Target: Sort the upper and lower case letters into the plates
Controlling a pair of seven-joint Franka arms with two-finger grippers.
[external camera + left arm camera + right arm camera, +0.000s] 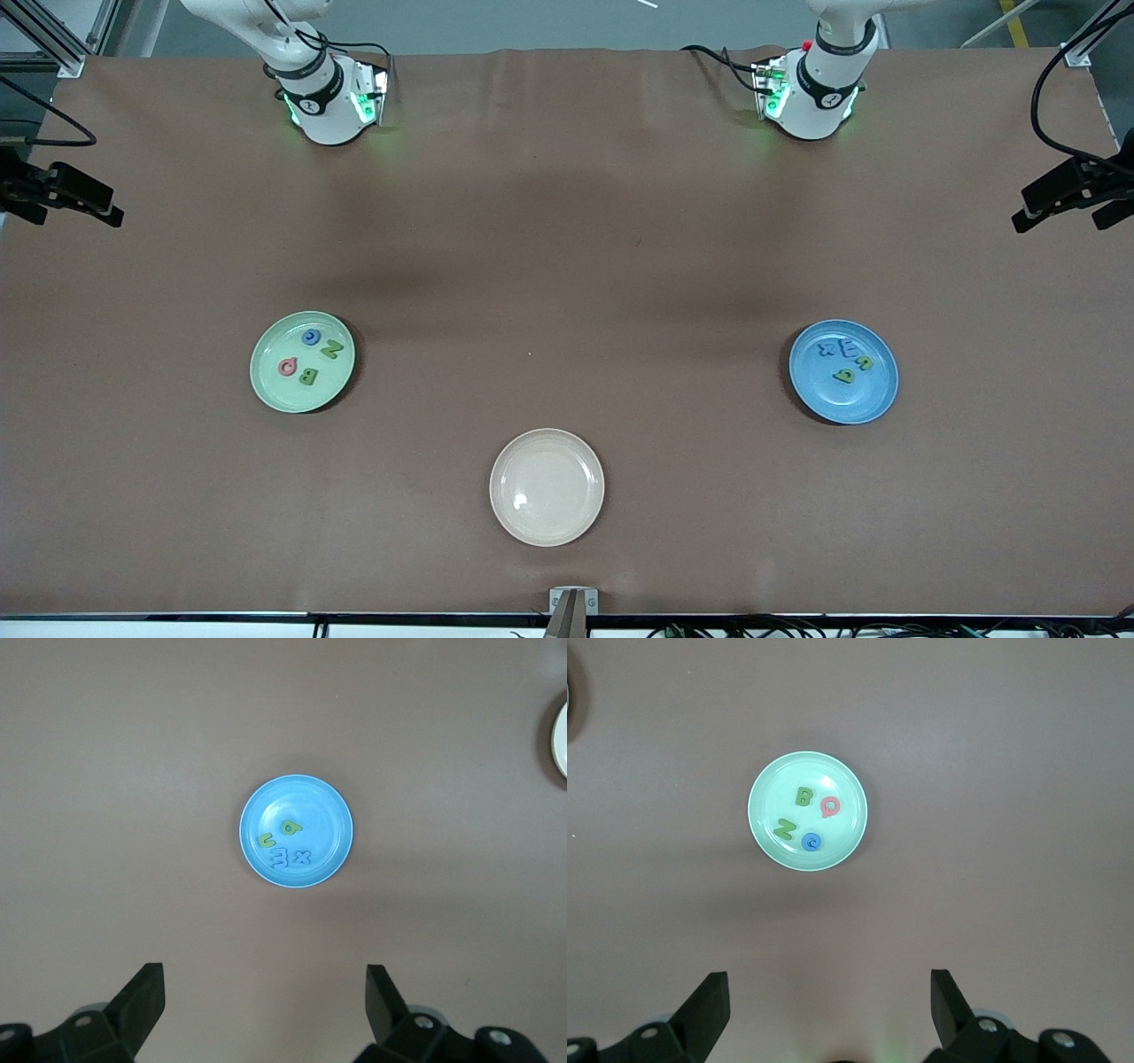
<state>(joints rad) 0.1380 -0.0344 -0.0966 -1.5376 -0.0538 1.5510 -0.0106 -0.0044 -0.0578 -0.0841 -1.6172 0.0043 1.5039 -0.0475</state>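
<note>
Brown table (567,248) (grey floor (532,27))

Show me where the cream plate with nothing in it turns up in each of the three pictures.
Front view: the cream plate lies nearest the camera, between the green plate and the blue plate.
Left wrist view: only a sliver of the cream plate's rim shows at the picture's edge.
Right wrist view: no cream plate can be made out.
Shared landmark: the blue plate shows in the front and left wrist views.
</note>
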